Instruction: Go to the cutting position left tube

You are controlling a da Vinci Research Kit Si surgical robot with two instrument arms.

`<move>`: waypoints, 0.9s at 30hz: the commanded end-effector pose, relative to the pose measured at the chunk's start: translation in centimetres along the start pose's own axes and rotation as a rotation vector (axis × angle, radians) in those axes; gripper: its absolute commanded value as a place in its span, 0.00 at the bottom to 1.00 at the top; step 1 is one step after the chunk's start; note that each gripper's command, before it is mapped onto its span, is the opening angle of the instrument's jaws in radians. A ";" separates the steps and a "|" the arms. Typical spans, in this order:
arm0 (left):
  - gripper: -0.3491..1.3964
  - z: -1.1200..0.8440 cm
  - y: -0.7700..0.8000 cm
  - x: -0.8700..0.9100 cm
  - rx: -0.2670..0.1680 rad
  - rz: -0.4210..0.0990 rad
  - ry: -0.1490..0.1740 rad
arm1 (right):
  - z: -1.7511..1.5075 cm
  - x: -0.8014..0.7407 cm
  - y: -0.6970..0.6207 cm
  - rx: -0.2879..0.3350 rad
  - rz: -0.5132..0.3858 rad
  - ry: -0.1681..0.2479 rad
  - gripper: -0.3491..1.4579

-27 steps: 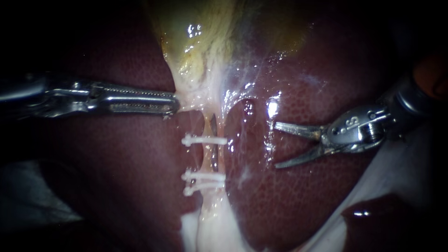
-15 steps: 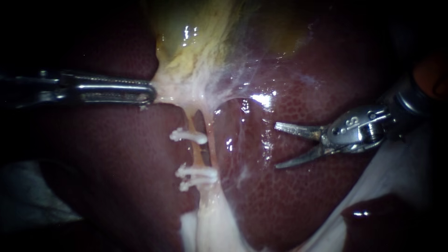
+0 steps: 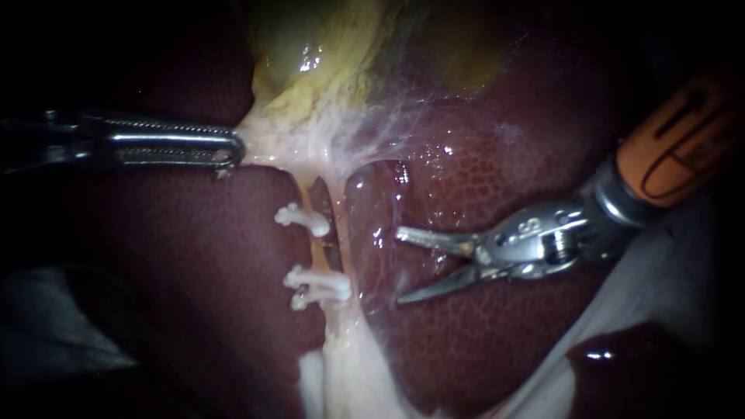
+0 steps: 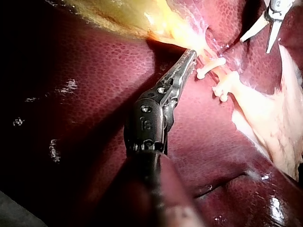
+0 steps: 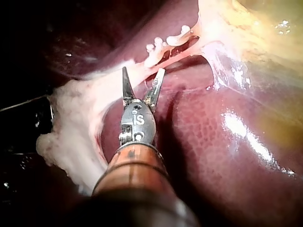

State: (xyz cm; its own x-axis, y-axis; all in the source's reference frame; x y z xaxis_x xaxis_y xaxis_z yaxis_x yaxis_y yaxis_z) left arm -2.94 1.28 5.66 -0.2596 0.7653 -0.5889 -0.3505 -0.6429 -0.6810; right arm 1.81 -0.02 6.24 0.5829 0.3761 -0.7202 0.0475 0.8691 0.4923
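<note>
Entering from the left, my left instrument (image 3: pixel 235 147) lies level across the liver (image 3: pixel 504 334). Its jaws are clamped together on the pale tissue (image 3: pixel 272 147) at the foot of the yellow gallbladder (image 3: pixel 326 46); that tissue stands stretched toward the jaw tips.

Below the grip, two thin tubes run downward side by side with a dark slit between them. The left tube (image 3: pixel 316 248) is the orange-tinted strand. One white clip (image 3: pixel 303 220) crosses it higher up. A pair of white clips (image 3: pixel 318 285) crosses it lower down, one just beneath the other. A bare stretch of tube shows between the single clip and the pair.

To the right, my right instrument (image 3: pixel 400 266) comes in from the upper right on an orange-collared shaft. Its two slim, pointed jaws stand spread in a wide V and hold nothing. The tips point toward the tubes at the level of the bare stretch. They are near the tubes but apart from them, with wet liver surface beneath.
</note>
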 end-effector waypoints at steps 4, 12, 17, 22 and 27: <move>0.00 0.01 0.02 0.00 0.002 0.005 0.000 | 0.24 0.00 0.02 0.032 0.023 0.015 0.99; 0.00 0.01 0.04 0.01 0.003 0.005 0.000 | 0.58 -0.07 0.14 0.072 0.058 0.029 0.99; 0.00 0.02 0.04 0.01 0.004 0.005 0.001 | 0.68 -0.21 0.28 0.092 0.082 0.032 0.99; 0.00 0.02 0.05 0.01 0.004 0.005 0.001 | 0.75 -0.30 0.43 0.116 0.096 0.048 0.99; 0.00 0.02 0.05 0.00 0.004 0.005 0.001 | 0.83 -0.36 0.52 0.154 0.091 0.054 0.99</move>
State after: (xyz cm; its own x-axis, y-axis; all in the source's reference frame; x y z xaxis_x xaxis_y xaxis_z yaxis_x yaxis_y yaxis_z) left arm -2.98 1.26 5.63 -0.2606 0.7623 -0.5925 -0.3529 -0.6464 -0.6764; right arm 2.30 0.03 7.18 0.5452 0.4727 -0.6924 0.1287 0.7689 0.6263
